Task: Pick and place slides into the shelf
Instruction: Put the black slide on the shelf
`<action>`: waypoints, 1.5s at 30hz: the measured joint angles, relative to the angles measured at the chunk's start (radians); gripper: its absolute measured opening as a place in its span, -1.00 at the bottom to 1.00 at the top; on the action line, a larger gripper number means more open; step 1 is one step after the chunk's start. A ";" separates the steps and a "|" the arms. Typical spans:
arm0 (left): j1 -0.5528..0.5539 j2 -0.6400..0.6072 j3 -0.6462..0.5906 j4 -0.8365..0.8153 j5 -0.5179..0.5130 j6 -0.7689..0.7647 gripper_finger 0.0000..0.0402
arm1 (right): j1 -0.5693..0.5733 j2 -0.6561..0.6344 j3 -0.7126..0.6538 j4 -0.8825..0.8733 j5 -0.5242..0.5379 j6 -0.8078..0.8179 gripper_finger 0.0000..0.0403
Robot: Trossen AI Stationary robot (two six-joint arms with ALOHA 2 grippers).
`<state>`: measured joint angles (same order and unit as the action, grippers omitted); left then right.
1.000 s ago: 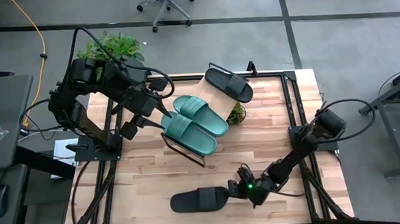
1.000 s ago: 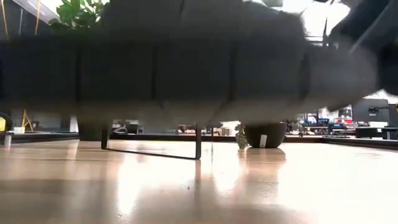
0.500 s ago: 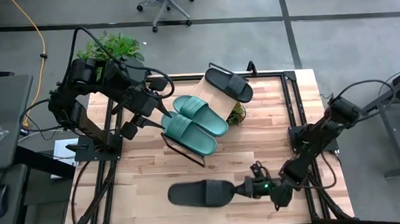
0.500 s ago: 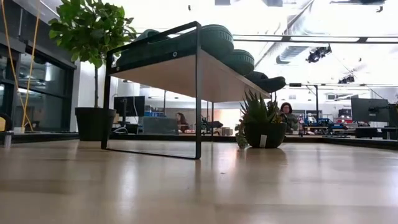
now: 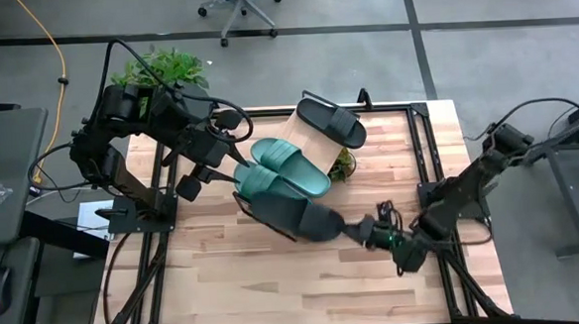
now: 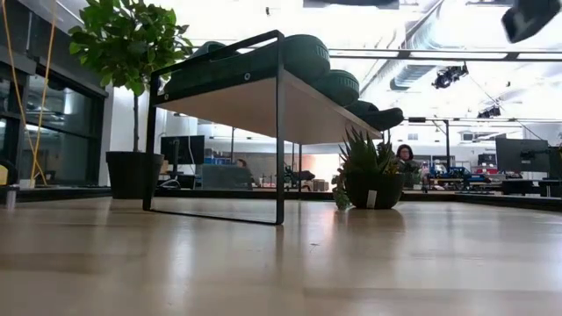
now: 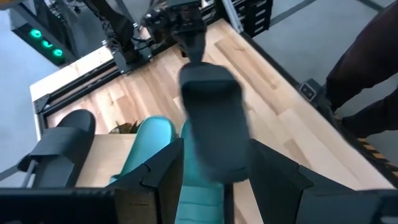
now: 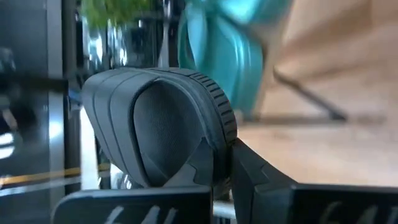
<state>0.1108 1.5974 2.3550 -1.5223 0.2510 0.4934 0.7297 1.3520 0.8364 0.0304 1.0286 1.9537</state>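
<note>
Lifted from the lower table since a second ago, a black slide (image 5: 294,214) is hanging mid-frame, clamped at its toe by the right gripper (image 5: 365,232), its heel overlapping the shelf's (image 5: 290,125) lower-left teal slide (image 5: 266,186).

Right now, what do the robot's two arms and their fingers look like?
Both arms are dark, jointed links trailing looped black cables. The left arm is bulky with boxy housings. The right arm is slimmer; a small green light glows near its wrist. The right fingers are black and angular.
</note>
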 joint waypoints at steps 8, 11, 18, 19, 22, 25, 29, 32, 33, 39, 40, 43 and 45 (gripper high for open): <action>0.000 0.000 0.000 0.000 -0.045 0.025 -0.20 | -0.153 -0.163 0.000 -0.222 -0.039 -0.050 -1.00; 0.000 0.000 0.000 0.000 -0.081 0.026 -0.20 | -0.215 -0.223 0.000 -0.267 -0.078 -0.101 -1.00; 0.000 0.000 0.000 0.001 -0.141 0.043 -0.20 | -0.347 -0.359 0.000 -0.391 -0.132 -0.155 -1.00; 0.000 0.000 0.000 0.001 -0.141 0.050 -0.20 | -0.363 -0.374 0.000 -0.414 -0.140 -0.151 -1.00; 0.000 0.000 0.000 0.003 -0.141 0.057 -0.20 | -0.413 -0.406 0.000 -0.487 -0.191 -0.121 -1.00; 0.000 0.000 0.000 0.003 -0.141 0.060 -0.20 | -0.464 -0.413 0.000 -0.535 -0.266 -0.097 -1.00; 0.000 0.000 0.000 0.003 -0.141 0.062 -0.20 | -0.526 -0.409 0.000 -0.557 -0.320 -0.097 -1.00; 0.000 0.000 0.000 0.003 -0.141 0.071 -0.20 | -0.567 -0.409 0.000 -0.569 -0.326 -0.118 -1.00; 0.000 0.000 0.000 0.003 -0.141 0.076 -0.20 | -0.579 -0.409 0.000 -0.569 -0.327 -0.120 -1.00; 0.000 0.000 0.000 0.003 -0.141 0.085 -0.20 | -0.628 -0.409 0.000 -0.584 -0.369 -0.137 -1.00; 0.000 0.000 0.000 0.003 -0.141 0.086 -0.20 | -0.633 -0.409 0.000 -0.590 -0.372 -0.133 -1.00; 0.000 0.000 0.000 0.002 -0.141 0.086 -0.20 | -0.649 -0.409 0.000 -0.609 -0.396 -0.130 -1.00; 0.000 0.000 0.000 0.002 -0.141 0.088 -0.20 | -0.659 -0.400 0.000 -0.624 -0.412 -0.121 -1.00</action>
<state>0.1109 1.5974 2.3550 -1.5199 0.1104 0.5819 0.0710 0.9519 0.8368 -0.5935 0.6163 1.8326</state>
